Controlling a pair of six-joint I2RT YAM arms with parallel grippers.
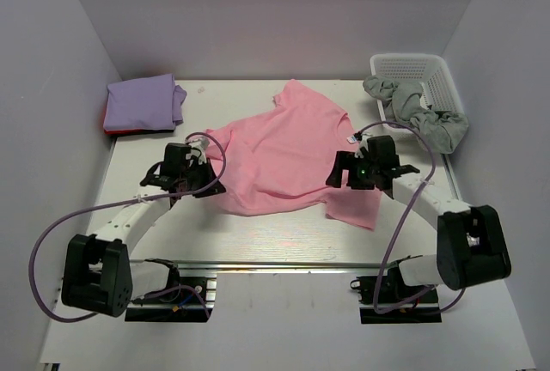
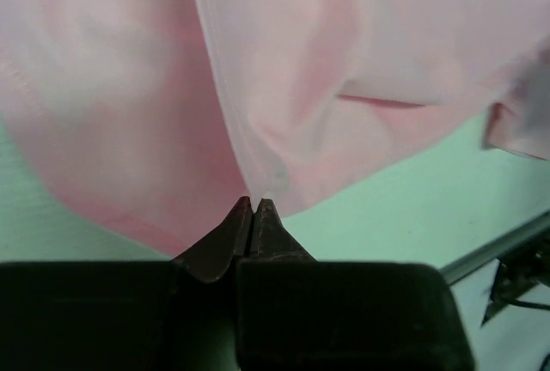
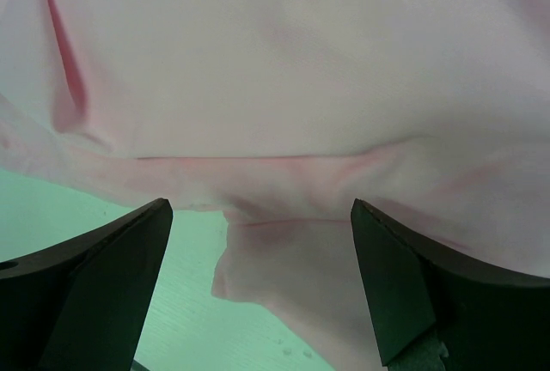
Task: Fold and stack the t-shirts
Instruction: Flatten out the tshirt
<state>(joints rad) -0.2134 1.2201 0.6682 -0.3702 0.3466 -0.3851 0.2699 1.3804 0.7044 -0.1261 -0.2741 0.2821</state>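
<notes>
The light pink t-shirt [image 1: 288, 152] lies spread and rumpled across the middle of the table, its white neck label [image 1: 351, 138] at the right. My left gripper [image 1: 209, 184] is shut on a pinched fold of the pink shirt [image 2: 258, 88] at its left edge, lifting it. My right gripper [image 1: 344, 180] is open over the shirt's right side; its fingers [image 3: 112, 276] straddle a pink fold [image 3: 284, 242] without touching it. A folded lavender t-shirt [image 1: 143, 101] lies on a folded red one [image 1: 110, 127] at the back left.
A white basket [image 1: 421, 75] stands at the back right with grey cloth [image 1: 412, 109] hanging out of it onto the table. White walls close in the back and sides. A metal rail [image 1: 284, 264] runs along the near edge.
</notes>
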